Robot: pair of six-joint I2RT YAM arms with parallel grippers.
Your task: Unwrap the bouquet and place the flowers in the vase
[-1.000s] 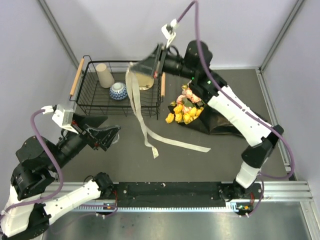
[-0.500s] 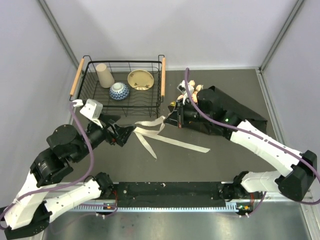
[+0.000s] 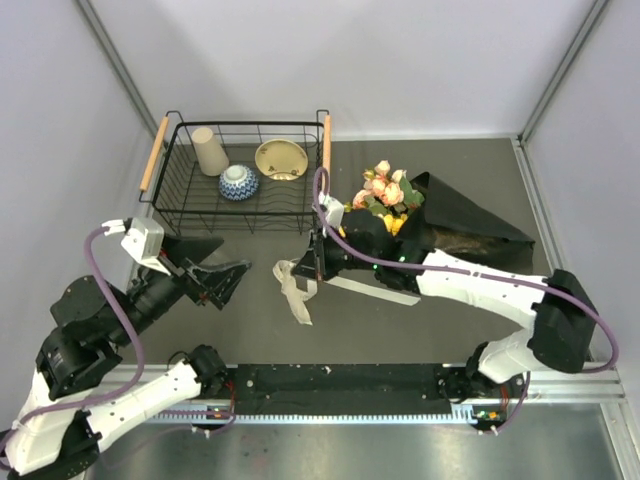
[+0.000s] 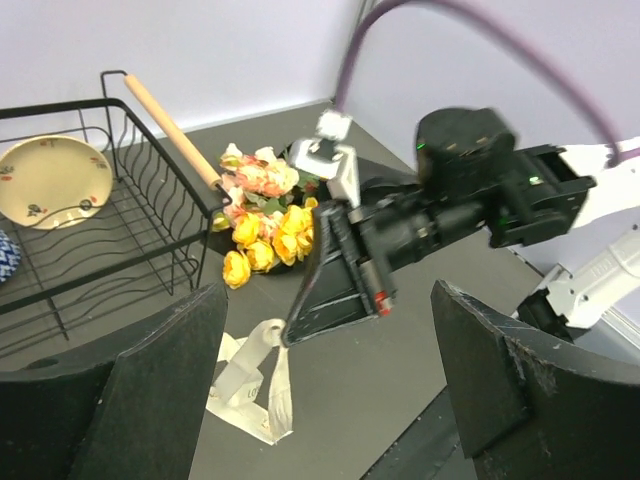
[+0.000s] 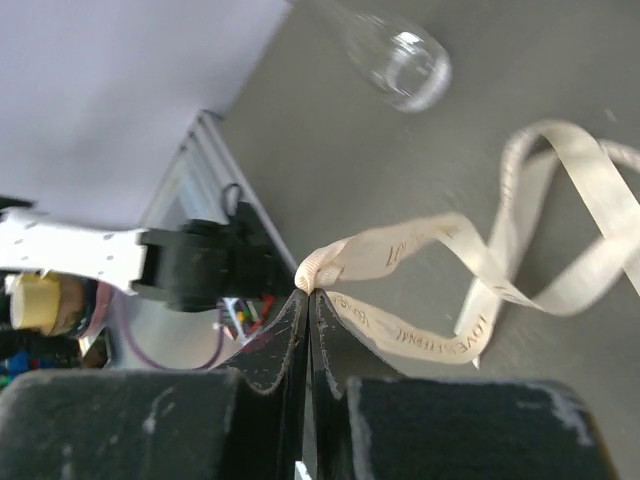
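The flowers (image 3: 385, 195), yellow and peach-pink roses, lie on the black paper (image 3: 470, 222) of the bouquet at the back right; they also show in the left wrist view as the rose bunch (image 4: 262, 215). A cream ribbon (image 3: 293, 288) is off the bunch, pinched at a fold by my shut right gripper (image 3: 302, 268), low over the table's middle. The right wrist view shows that gripper (image 5: 308, 292) closed on the ribbon (image 5: 440, 240). The clear glass vase (image 5: 400, 60) lies beyond it. My left gripper (image 3: 218, 280) stands open, empty, facing the ribbon (image 4: 250, 385).
A black wire basket (image 3: 170, 190) with wooden handles stands at the back left, holding a beige cup (image 3: 208, 150), a blue-patterned bowl (image 3: 238, 182) and a cream plate (image 3: 280, 158). The right forearm (image 3: 470, 280) stretches across the table in front of the paper.
My right arm has swung from above the basket down to the table's middle, carrying the ribbon, which now lies bunched. The left gripper has shifted a little and opened slightly wider.
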